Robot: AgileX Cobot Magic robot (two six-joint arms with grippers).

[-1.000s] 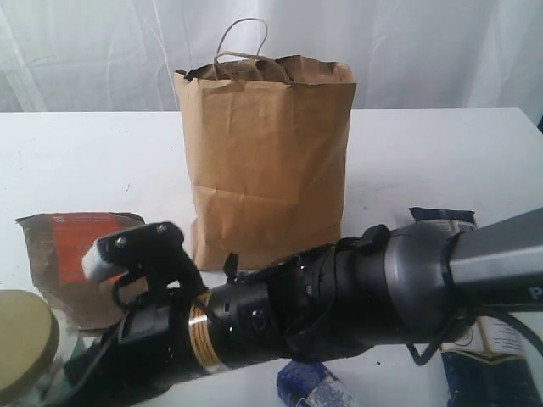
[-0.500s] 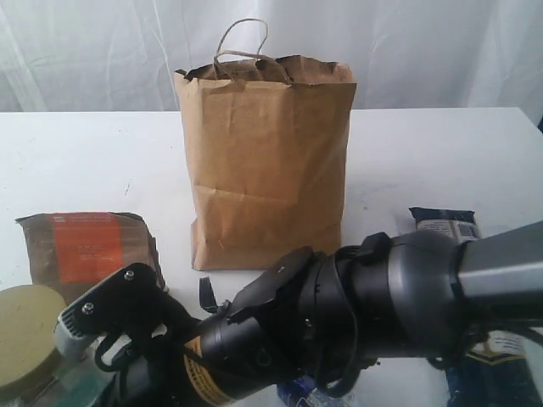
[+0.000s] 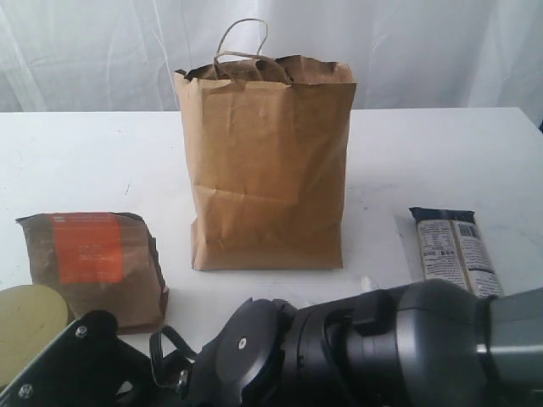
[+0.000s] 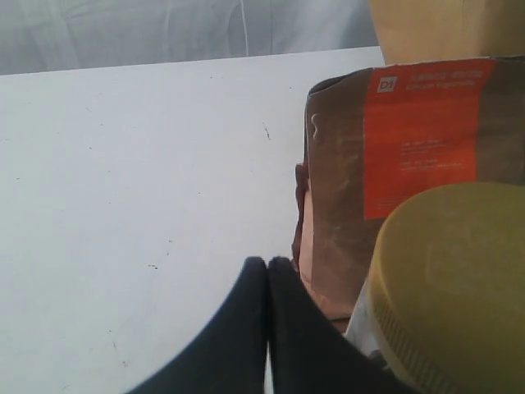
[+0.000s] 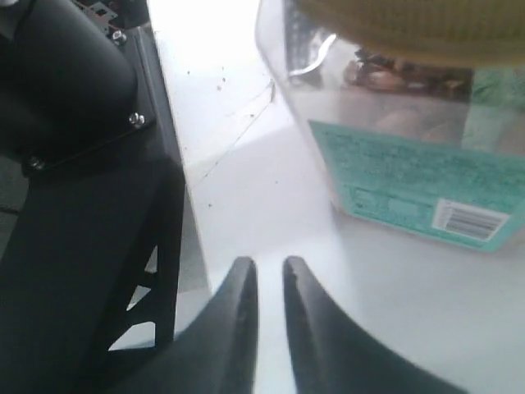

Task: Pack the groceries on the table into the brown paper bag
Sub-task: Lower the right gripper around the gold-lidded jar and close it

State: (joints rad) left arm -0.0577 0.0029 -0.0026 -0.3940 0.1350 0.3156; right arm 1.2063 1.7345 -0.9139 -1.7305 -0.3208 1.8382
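Closed almost completely, the right end effector (image 5: 269, 275) was seen with only a slim gap left between its tips and nothing held there. The yellow-lidded clear jar (image 5: 394, 123) was found just ahead of those tips, apart from them, upright on the bench (image 5: 246, 164). The left end effector (image 4: 267, 275) was seen fully closed, tips pressed together on nothing, with the jar's lid and the brown pouch with orange label (image 4: 394, 156) just beside it. From the exterior camera, the right arm (image 3: 382, 348) was seen laid across the near edge toward the near left, where jar and pouch were placed. The brown paper bag (image 3: 267, 161) was stood upright at the centre, farther back, and the long navy packet (image 3: 454, 250) was laid flat to its right.
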